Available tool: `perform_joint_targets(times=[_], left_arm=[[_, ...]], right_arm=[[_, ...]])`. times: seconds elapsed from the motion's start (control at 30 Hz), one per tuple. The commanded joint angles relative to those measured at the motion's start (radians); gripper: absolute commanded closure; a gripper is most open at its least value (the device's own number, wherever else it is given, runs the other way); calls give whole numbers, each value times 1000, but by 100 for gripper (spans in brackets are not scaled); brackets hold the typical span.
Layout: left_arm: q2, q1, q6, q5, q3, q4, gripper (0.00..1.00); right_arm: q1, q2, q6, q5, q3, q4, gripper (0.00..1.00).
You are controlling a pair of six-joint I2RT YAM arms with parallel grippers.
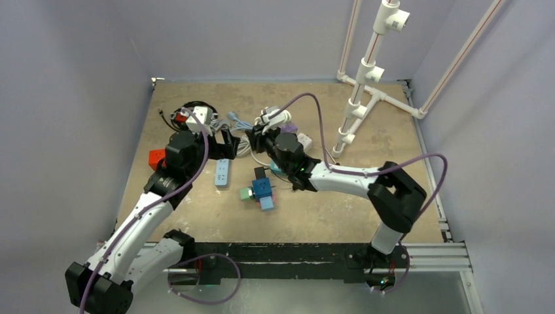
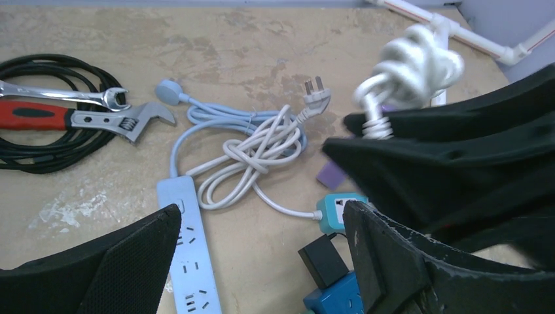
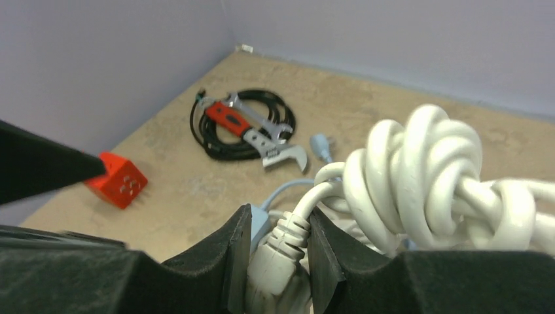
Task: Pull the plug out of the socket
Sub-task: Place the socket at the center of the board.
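Right jaws are clamped together on the white moulded plug (image 3: 280, 261), pinching it just below the ribbed neck where its cord leaves. The knotted bundle of white cable (image 3: 432, 176) sits just past the tips, held up off the sandy brown desk (image 1: 314, 216). Left jaws stand wide apart and hold nothing, hovering high just left of the right ones, over the long pale blue power strip (image 2: 190, 261). From the right wrist view I judge the plug's long axis to run along the pads, cable end far, pin end near and buried between them. I cannot tell what socket it sits in, or whether the pins are seated at all. Any pull has to follow that axis. My right arm has the plug; the left is the free one to brace a socket body, and I think it would have to come in from the left, beneath the bundle
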Motion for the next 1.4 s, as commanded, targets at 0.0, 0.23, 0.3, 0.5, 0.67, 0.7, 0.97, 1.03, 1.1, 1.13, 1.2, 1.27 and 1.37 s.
perform_joint_targets(times=[0.0,0.23,0.3,0.5,0.67,0.7,0.97,1.03,1.1,1.13,1.2,1.27,1.37], left_arm=[[-38,6,17,-47,8,25,6],[-17,7,14,-31,14,24,6],[-18,7,15,-33,13,23,6],[-13,7,17,-34,14,23,6],[-10,7,19,-38,14,22,6],[-11,7,19,-40,14,22,6],[-19,7,23,-62,14,16,5],[-20,7,23,-59,12,17,5],[-15,7,23,-44,10,20,5],[-9,7,22,-32,10,22,5],[6,7,20,-8,12,21,5],[18,7,17,8,13,22,6],[26,7,12,25,12,25,6]], right_arm=[[-4,120,69,-71,79,29,100],[-7,307,100,-150,230,-70,100],[-9,343,107,-160,264,-90,100],[-21,423,143,-169,337,-152,77],[-38,412,157,-160,337,-183,23],[-39,395,146,-164,327,-175,17],[-39,186,87,-162,216,-171,1],[-39,110,97,-144,181,-219,1],[-39,23,122,-114,131,-268,1],[-39,-24,136,-106,99,-289,1],[-39,-121,173,-95,22,-332,1],[-39,-209,212,-88,-68,-378,1],[-35,-330,262,-57,-175,-448,1]])
